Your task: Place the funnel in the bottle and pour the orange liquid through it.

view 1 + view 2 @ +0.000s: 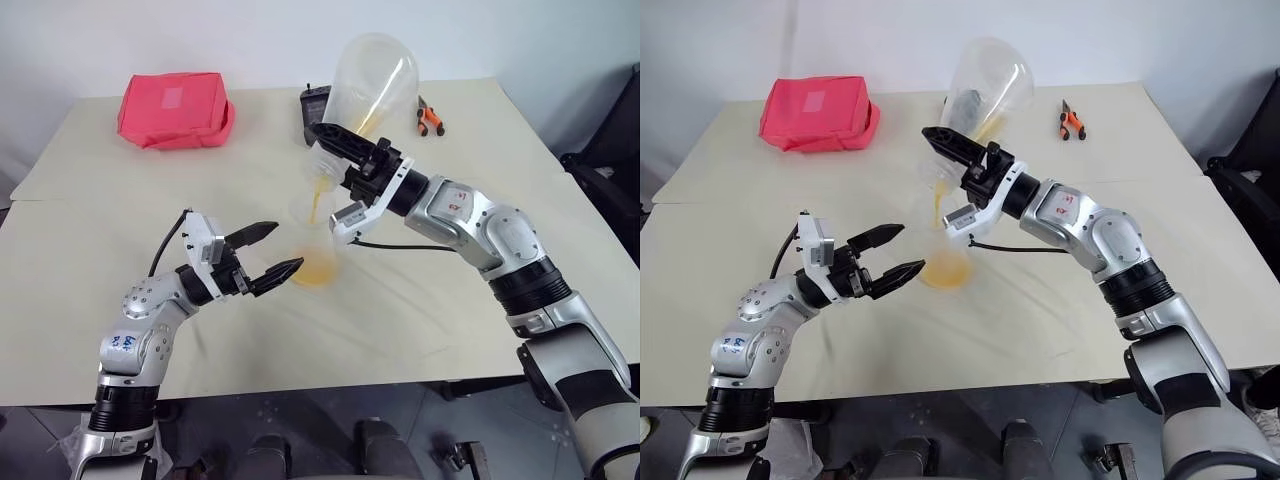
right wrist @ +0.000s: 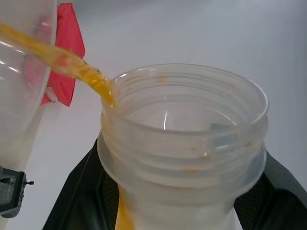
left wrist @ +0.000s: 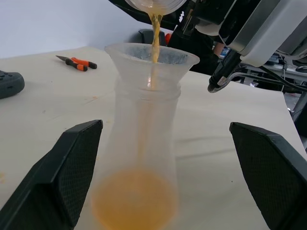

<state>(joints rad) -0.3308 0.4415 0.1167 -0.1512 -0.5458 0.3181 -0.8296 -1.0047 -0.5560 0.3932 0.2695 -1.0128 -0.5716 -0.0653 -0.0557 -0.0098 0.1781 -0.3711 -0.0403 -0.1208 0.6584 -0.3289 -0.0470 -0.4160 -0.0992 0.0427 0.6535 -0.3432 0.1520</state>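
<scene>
Orange liquid (image 3: 134, 206) is seen pooled in the base of the bottle (image 1: 318, 262), which stands upright near the middle of the pale bench (image 1: 100, 200). A large clear container (image 1: 375, 80) is tipped above it, gripped at its threaded neck by the closed right fingers (image 1: 340, 140) – a thin stream runs from its lip into the funnel (image 3: 124, 53) seated in the bottle's mouth. From the bottle, a red pouch (image 1: 175, 108) is found at 10 o'clock, a black device (image 1: 315, 100) at 12 and orange-handled pliers (image 1: 430, 118) at 1. The left fingers (image 1: 262, 232) are spread wide – one either side of the bottle's lower part, apart from it, nothing held.
</scene>
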